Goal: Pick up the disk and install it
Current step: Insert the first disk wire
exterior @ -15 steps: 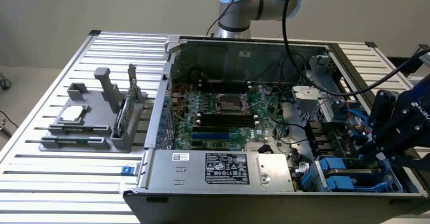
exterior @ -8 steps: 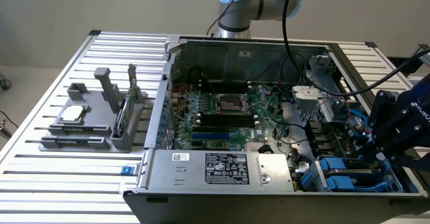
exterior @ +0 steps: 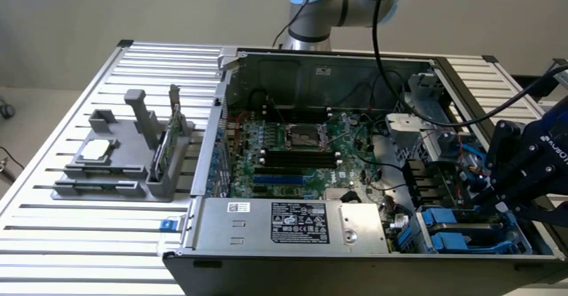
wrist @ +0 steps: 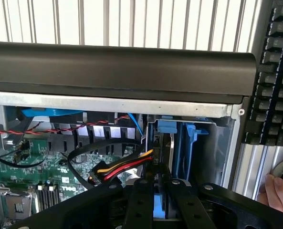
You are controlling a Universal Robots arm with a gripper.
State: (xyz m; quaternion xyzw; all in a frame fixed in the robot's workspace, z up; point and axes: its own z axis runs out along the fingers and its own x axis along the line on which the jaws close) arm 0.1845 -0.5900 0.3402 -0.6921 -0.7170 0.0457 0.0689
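A: State the arm pose.

B: The arm reaches over the open computer case (exterior: pixel 355 143) from the far side of the bench (exterior: pixel 80 243). The tool (exterior: pixel 497 206) hangs at the exterior view's right, low over the drive bay corner of the case, pointing down into it.

A: Tool state?

B: In the wrist view the tool (wrist: pixel 161 191) has its two black fingers (wrist: pixel 141 200) drawn close, with a strip of blue plastic between them. They appear to pinch the disk (wrist: pixel 182 143) by its blue carrier.

A: Where is the disk?

B: It stands on edge in the drive bay (exterior: pixel 461 233), at the near corner on the exterior view's right, next to a second blue carrier.

A: Surroundings and obstructions?

B: A red, yellow and black cable bundle (wrist: pixel 122 168) runs just beside the bay. The motherboard (exterior: pixel 302 149) lies in the middle of the case and the power supply (exterior: pixel 293 224) along the near wall. A grey parts holder (exterior: pixel 124 156) stands on the bench, well apart. A person's hand (wrist: pixel 278 191) rests near a keyboard (wrist: pixel 275 71) outside the case.
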